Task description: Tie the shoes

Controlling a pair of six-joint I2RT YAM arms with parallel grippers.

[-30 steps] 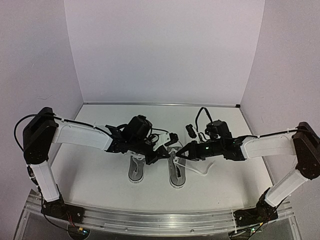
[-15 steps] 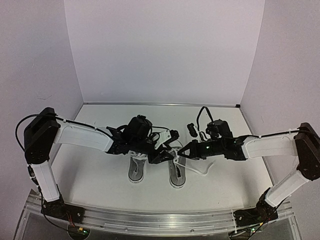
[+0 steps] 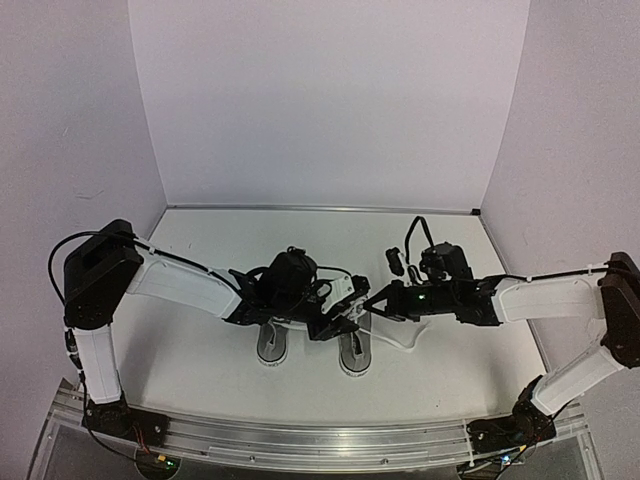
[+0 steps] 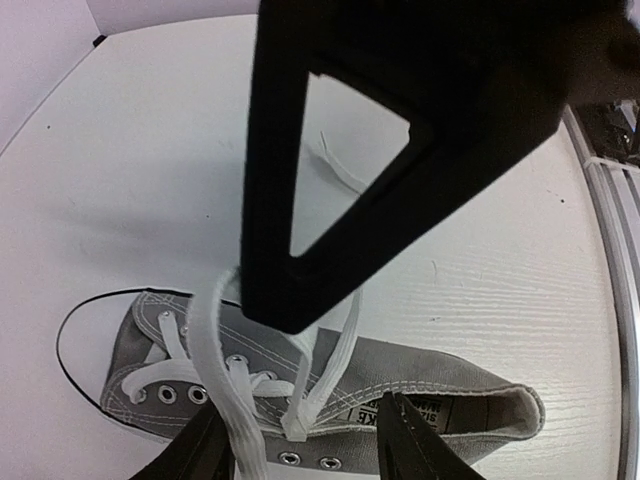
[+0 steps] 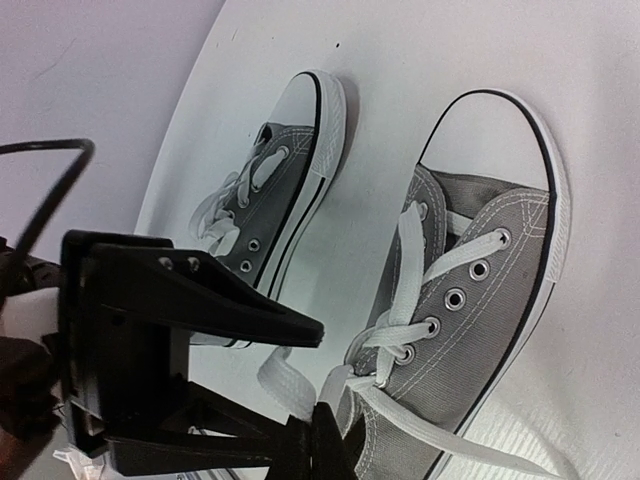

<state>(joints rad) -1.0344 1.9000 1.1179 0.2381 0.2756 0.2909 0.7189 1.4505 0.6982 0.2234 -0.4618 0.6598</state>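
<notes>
Two robot arms and two sneakers on one white table (image 3: pixel 200 365).

Counted: two grey canvas sneakers (image 5: pixel 285 190), side by side; two white laces (image 5: pixel 405 265), one threaded through each sneaker; two black-and-white arms, namely one left arm (image 3: pixel 180 285) and one right arm (image 3: pixel 545 298); two grippers, one per arm, being the left gripper (image 4: pixel 300 445) and the right gripper (image 5: pixel 322 438), each with two black fingers.

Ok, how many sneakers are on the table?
2, side by side on the table: the left grey sneaker and the right grey sneaker, both partly covered; no third shows.
</notes>
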